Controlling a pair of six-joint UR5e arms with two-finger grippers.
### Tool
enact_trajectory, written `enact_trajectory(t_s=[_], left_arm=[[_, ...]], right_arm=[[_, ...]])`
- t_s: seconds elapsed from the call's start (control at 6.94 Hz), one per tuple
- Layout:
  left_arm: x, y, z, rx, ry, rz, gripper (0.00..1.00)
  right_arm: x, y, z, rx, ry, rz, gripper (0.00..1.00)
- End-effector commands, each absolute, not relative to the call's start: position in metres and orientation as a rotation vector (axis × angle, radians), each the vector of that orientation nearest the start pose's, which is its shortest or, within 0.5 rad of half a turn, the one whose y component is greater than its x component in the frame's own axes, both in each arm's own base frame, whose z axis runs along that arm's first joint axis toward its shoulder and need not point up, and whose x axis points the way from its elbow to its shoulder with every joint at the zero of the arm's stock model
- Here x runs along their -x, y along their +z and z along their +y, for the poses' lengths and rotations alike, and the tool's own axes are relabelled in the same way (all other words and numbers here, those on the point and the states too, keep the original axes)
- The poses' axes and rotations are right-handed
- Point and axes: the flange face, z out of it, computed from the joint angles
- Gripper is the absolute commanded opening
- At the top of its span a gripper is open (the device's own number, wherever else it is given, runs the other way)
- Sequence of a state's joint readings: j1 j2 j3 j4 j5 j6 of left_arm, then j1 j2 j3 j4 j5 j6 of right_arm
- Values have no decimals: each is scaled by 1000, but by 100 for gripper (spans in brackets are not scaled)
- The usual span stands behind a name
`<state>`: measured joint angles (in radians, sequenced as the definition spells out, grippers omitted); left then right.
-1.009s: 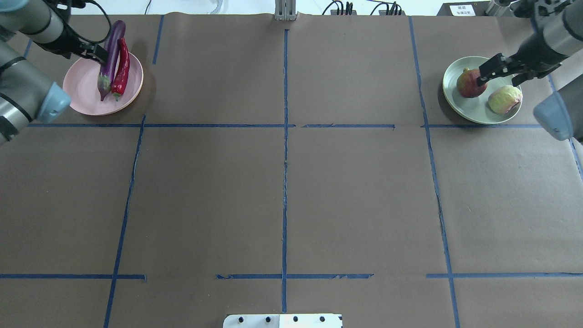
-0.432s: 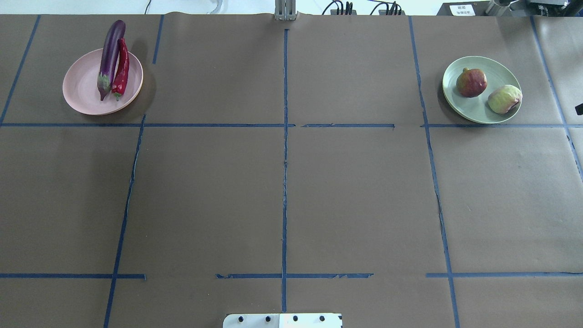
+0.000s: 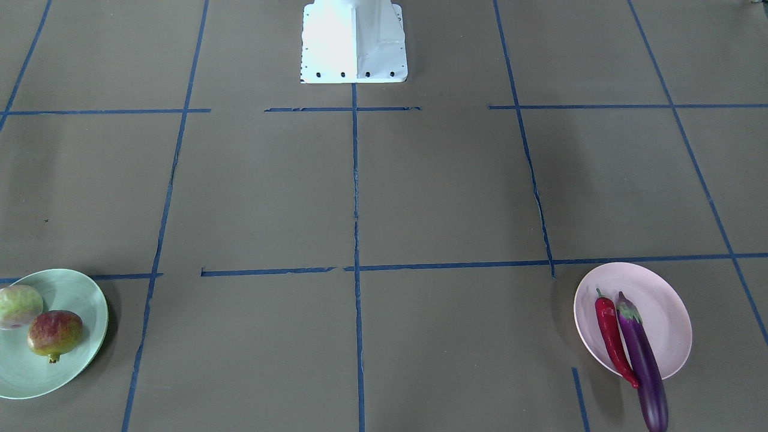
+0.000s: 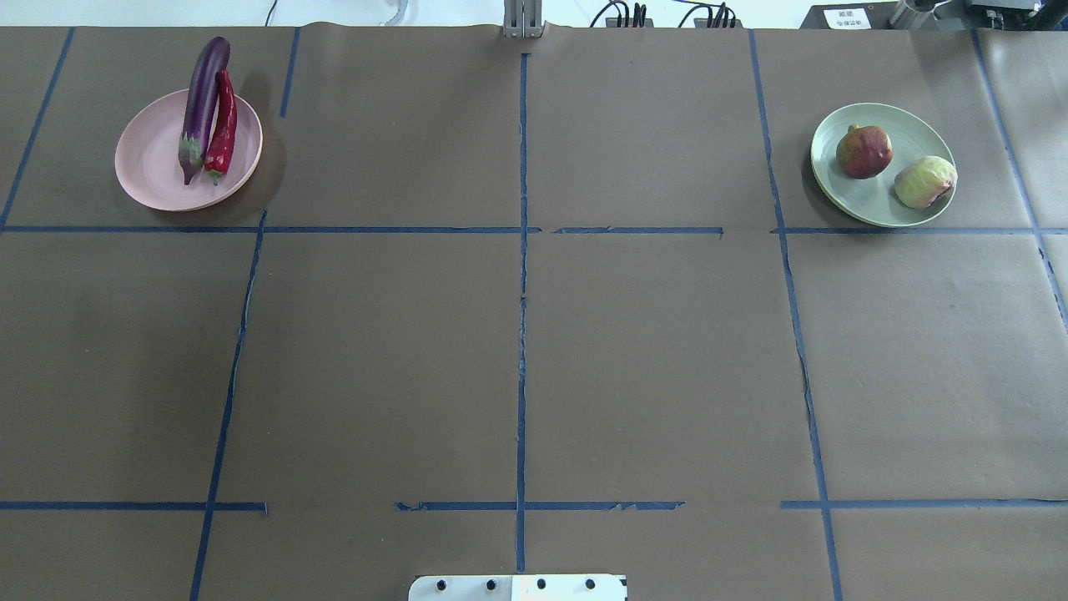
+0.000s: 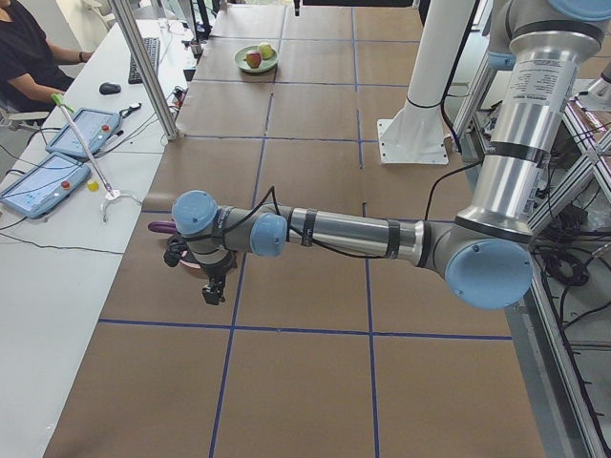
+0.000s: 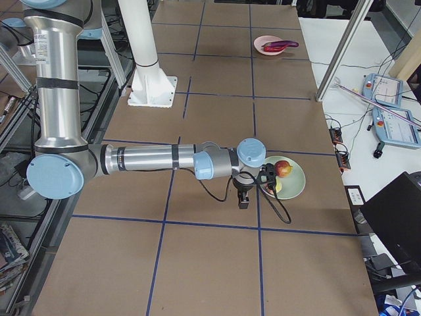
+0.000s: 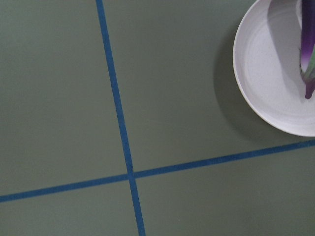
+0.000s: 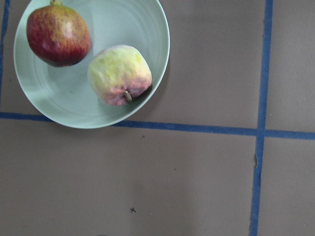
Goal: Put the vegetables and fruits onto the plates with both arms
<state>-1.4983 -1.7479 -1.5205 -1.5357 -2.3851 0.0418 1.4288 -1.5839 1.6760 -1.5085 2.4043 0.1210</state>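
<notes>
The purple eggplant (image 4: 202, 104) and the red chili (image 4: 223, 125) lie side by side on the pink plate (image 4: 150, 163) at the far left; the eggplant's tip overhangs the rim. The pomegranate (image 4: 863, 151) and the pale green bumpy fruit (image 4: 924, 182) sit on the mint plate (image 4: 868, 204) at the far right. Both arms are out of the overhead and front views. The left gripper (image 5: 212, 291) hangs beside the pink plate, the right gripper (image 6: 242, 199) beside the mint plate. Both show only in side views, so I cannot tell if they are open or shut.
The white base block (image 4: 517, 587) stands at the table's near edge. Blue tape lines cross the brown table cover. A side desk with tablets (image 5: 48, 181) and a metal post (image 5: 143, 67) borders the table's far side. An operator sits there.
Both arms, whose grippers reached over the plates a second ago, have pulled back out of the overhead view. The vegetables and fruits stay on their plates.
</notes>
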Motion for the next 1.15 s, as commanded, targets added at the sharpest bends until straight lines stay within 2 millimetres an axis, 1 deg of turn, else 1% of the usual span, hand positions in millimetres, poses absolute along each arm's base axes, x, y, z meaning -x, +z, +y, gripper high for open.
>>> enact_trajectory(t_s=[0.0, 0.14, 0.29, 0.43, 0.58, 0.72, 0.86, 1.01], left_arm=[[28, 611, -516, -38, 168, 783, 100], [28, 604, -512, -55, 180, 761, 100], [30, 613, -476, -41, 179, 761, 100], [29, 625, -469, -19, 178, 765, 100], [28, 633, -442, -13, 179, 798, 100], [29, 615, -438, -83, 207, 802, 100], [30, 623, -433, -69, 201, 792, 100], [29, 619, -434, -76, 206, 793, 100]], right_arm=[[7, 579, -473, -23, -79, -799, 100], [3, 572, -456, -40, -81, -772, 100], [2, 577, -440, -42, -90, -786, 100], [2, 581, -434, -37, -90, -789, 100], [3, 579, -433, -42, -97, -789, 100], [12, 578, -434, -40, -114, -794, 100], [12, 581, -430, -33, -114, -793, 100], [17, 584, -427, -25, -125, -799, 100]])
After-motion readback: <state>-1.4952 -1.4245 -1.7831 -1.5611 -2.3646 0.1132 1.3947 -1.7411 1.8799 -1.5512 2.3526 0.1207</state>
